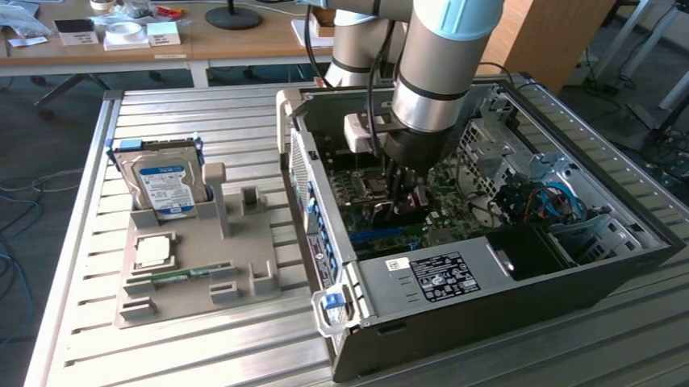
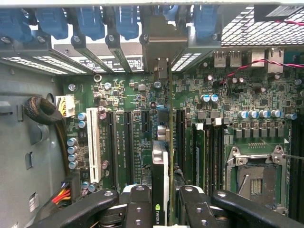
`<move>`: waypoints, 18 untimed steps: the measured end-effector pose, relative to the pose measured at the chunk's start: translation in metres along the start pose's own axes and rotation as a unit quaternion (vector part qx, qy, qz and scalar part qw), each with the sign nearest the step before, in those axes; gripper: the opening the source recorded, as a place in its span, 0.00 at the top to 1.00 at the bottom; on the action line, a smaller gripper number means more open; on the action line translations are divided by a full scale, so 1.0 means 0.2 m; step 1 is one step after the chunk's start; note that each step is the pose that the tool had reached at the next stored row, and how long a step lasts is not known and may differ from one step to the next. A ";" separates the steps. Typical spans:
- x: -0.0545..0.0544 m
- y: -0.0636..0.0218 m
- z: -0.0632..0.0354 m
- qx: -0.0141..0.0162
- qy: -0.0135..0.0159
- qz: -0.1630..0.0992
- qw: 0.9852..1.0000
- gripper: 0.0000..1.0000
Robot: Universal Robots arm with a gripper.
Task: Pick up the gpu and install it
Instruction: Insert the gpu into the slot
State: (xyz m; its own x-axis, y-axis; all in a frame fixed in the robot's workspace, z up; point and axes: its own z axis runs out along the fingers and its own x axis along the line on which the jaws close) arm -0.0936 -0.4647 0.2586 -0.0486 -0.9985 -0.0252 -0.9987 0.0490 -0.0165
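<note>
We see the grey ribbed metal work table (image 1: pixel 215 339) carrying an open black desktop computer case (image 1: pixel 603 282) and, on the exterior view's left, a grey plastic parts holder (image 1: pixel 189 298) with a silver hard drive with blue-white label (image 1: pixel 164 187) standing upright in it; behind, a wooden desk (image 1: pixel 161 50) with small white boxes, over a dark floor. The black two-finger gripper (image 2: pixel 164 209) is down inside the case, clamped on the thin dark gpu card (image 2: pixel 160 178), held edge-on just above the green motherboard (image 2: pixel 137 99) among its long slots.
</note>
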 end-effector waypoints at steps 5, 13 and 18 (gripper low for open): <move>0.00 0.000 0.007 0.000 0.000 0.000 1.000 0.73; 0.00 0.003 0.018 0.000 0.000 0.000 1.000 0.73; 0.00 0.003 0.022 0.000 0.000 0.000 1.000 0.73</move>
State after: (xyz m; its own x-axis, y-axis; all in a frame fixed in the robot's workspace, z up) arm -0.0942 -0.4646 0.2542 -0.0485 -0.9985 -0.0255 -0.9987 0.0490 -0.0167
